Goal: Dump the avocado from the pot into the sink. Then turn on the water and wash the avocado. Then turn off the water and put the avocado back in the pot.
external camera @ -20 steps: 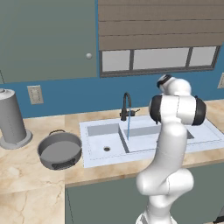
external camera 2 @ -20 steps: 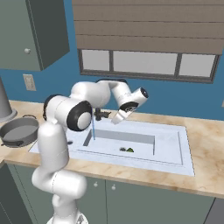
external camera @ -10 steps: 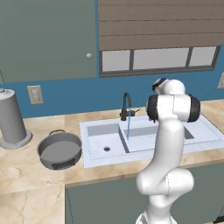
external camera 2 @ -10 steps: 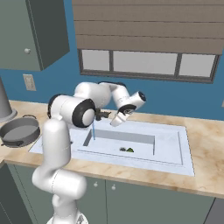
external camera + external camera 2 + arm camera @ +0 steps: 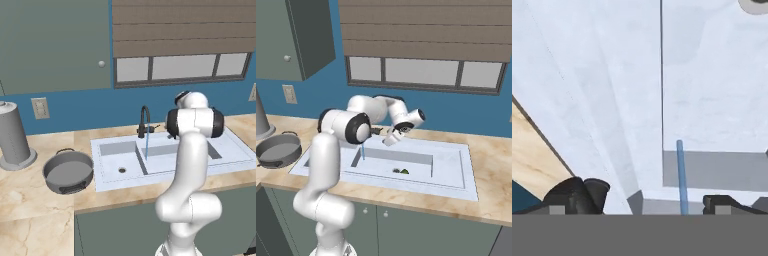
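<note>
The small dark-green avocado (image 5: 404,171) lies on the floor of the right basin of the pale sink (image 5: 468,169). My gripper (image 5: 390,139) hangs open above the sink's back edge, beside the black faucet (image 5: 144,118), with nothing between its fingers. A thin blue stream of water (image 5: 146,148) runs from the spout into the right basin, just beside the divider. In the hand view the stream (image 5: 681,176) falls between my fingertips (image 5: 592,192) over the white sink (image 5: 712,100). The grey pot (image 5: 68,171) stands on the counter left of the sink, with nothing visible inside.
A tall grey cylinder (image 5: 12,135) on a round base stands at the back left, behind the pot. The marble counter (image 5: 491,170) runs around the sink. My own arm hides the middle of the sink in the left base view.
My hand has dropped a little and drawn closer to the faucet. The water keeps running, and the avocado and pot have not moved.
</note>
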Controlling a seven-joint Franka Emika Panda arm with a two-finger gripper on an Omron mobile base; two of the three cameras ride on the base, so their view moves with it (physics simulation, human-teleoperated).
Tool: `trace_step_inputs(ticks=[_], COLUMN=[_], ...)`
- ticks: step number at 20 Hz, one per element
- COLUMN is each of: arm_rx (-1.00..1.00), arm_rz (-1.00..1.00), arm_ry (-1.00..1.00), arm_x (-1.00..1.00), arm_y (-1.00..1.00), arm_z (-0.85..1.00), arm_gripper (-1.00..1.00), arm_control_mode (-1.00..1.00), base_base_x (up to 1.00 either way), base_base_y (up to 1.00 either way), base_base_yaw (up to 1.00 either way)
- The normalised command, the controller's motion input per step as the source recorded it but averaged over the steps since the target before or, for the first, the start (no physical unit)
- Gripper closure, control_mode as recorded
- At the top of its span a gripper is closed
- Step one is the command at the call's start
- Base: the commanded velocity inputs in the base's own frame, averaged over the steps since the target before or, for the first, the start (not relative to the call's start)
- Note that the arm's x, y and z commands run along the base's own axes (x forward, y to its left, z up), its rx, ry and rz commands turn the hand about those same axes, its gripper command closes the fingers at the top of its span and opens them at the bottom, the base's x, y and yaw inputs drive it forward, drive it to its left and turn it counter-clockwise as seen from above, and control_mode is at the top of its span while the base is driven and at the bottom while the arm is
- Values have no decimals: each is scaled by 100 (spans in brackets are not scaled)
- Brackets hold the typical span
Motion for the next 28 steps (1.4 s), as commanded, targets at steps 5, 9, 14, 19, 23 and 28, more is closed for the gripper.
trace_step_inputs(ticks=[5,9,14,19,23,28], arm_rx=[5,2,1,0,0,0], arm_rz=[1,0,0,0,0,0], arm_ry=[-2,0,-1,-1,-2,-2], arm_x=[29,33,36,35,28,27], arm_y=[4,6,19,30,33,25], arm_z=[-21,-18,-12,-12,-16,-22], arm_gripper=[-100,-100,-100,-100,-100,-100], arm_control_mode=[-100,-100,-100,-100,-100,-100], base_base_x=[0,0,0,0,0,0], base_base_y=[0,0,0,0,0,0], base_base_yaw=[0,0,0,0,0,0])
